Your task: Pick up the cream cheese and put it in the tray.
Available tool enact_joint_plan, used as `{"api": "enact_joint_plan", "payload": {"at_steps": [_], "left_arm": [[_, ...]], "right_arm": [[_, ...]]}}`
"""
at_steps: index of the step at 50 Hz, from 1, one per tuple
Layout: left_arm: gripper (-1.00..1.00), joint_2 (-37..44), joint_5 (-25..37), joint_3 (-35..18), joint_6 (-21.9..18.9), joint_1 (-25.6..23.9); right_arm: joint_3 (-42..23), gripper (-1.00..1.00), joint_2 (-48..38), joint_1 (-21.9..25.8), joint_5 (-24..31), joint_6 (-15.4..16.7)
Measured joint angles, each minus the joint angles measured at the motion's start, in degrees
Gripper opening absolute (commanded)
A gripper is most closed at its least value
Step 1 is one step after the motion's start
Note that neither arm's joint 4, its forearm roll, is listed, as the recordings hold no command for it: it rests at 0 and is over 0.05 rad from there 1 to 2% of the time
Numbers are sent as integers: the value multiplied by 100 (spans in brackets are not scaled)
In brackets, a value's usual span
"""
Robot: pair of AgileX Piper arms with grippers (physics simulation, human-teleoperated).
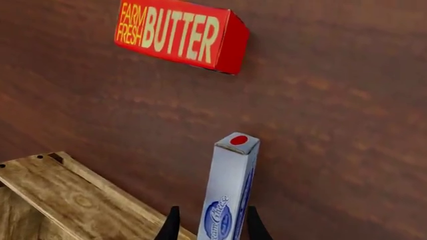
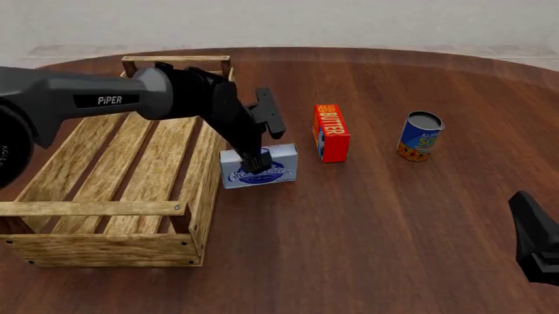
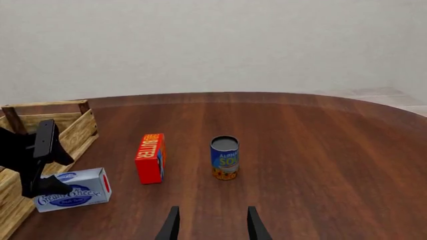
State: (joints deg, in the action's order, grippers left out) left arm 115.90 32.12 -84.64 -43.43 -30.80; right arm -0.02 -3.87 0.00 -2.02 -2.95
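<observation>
— Far left, front view: tray [image 2: 105,216], long wooden slatted crate, lying lengthwise away from the arms' side. Nothing inside, from what shows.

— Next over?

— Left arm reaching across the tray's right wall, left gripper [image 2: 256,161] pointing down at the cream cheese [image 2: 277,169]. Box just beside the tray's right wall, outside it, on the table [image 2: 376,216]; touching the wall or not, cannot tell.

— Fingers relative to the box?

— In the left wrist view, one dark fingertip on each side of the cream cheese [image 1: 230,195], box standing narrow between them, left gripper [image 1: 212,230] straddling it. Fingers [image 1: 172,227] parted clearly wider than the box's thickness. Gaps visible either side, so merely around, not clamped. Resting on the table, not lifted.

— Right of that?

— Butter box [image 2: 331,133], red-orange, on its edge, near the cream cheese but apart. Then the soup can [image 2: 420,136], upright, well apart from the butter.

— Far right?

— Right gripper [image 3: 212,225], low at the frame's corner in the front view, far from everything. Fingers spread apart, holding nothing, bare table between them.
</observation>
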Motion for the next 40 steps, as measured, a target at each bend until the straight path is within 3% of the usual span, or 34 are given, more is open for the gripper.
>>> {"api": "enact_joint_plan", "payload": {"at_steps": [40], "left_arm": [[100,275,163,-233,197,-127]], "right_arm": [[0,100,-66,-4,-37,-20]]}}
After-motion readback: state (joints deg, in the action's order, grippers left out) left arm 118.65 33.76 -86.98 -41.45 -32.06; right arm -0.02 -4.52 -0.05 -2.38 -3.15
